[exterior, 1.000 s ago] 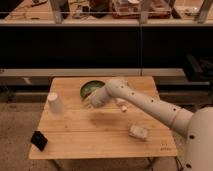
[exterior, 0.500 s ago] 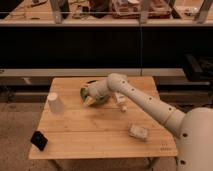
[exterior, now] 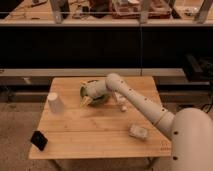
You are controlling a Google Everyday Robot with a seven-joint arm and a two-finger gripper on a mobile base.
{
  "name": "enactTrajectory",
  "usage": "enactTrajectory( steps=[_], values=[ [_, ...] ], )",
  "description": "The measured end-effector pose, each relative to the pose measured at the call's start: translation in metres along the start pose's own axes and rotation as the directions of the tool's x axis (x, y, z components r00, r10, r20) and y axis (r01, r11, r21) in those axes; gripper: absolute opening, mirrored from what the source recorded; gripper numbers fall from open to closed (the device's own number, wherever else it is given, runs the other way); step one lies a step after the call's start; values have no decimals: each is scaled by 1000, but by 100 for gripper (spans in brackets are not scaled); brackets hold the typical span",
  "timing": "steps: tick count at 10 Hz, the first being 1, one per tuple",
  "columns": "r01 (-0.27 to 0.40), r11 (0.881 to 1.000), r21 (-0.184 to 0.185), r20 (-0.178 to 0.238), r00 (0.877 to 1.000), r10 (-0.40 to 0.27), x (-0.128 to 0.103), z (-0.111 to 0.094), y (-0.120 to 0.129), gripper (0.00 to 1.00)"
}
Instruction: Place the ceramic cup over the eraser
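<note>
One step is in hand: the gripper [exterior: 85, 94] hangs by the green bowl [exterior: 101, 96], fingers apart and empty, while the cup [exterior: 54, 102] stands near the left edge of the table [exterior: 100, 131], behind the eraser [exterior: 38, 140] at the front corner, so next it must cross leftward to clasp it.

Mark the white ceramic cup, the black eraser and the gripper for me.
White tapered ceramic cup [exterior: 55, 103]: camera view, middle of its side.
Small black rectangular eraser [exterior: 39, 140]: camera view, its top face.
Gripper [exterior: 87, 100]: camera view, its tip, right of the cup.
</note>
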Motion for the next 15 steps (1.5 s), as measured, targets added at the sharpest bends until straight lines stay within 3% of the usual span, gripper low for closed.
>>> enactTrajectory(
  steps=[2,3,5,8,10,12,15],
  values=[
    [1,1000,-6,1,1000,-1,-3,2,1,80],
    [2,1000,-20,30,1000,-1,-19,8,-1,80],
    [1,998,-67,117,993,7,-62,31,-5,80],
    [16,994,-106,229,973,8,-97,58,-18,80],
    [9,992,-126,211,977,18,-86,70,-23,80],
    [-3,987,-158,166,986,30,-78,90,-26,80],
    [0,978,-210,143,989,31,-92,118,-26,80]
  ],
)
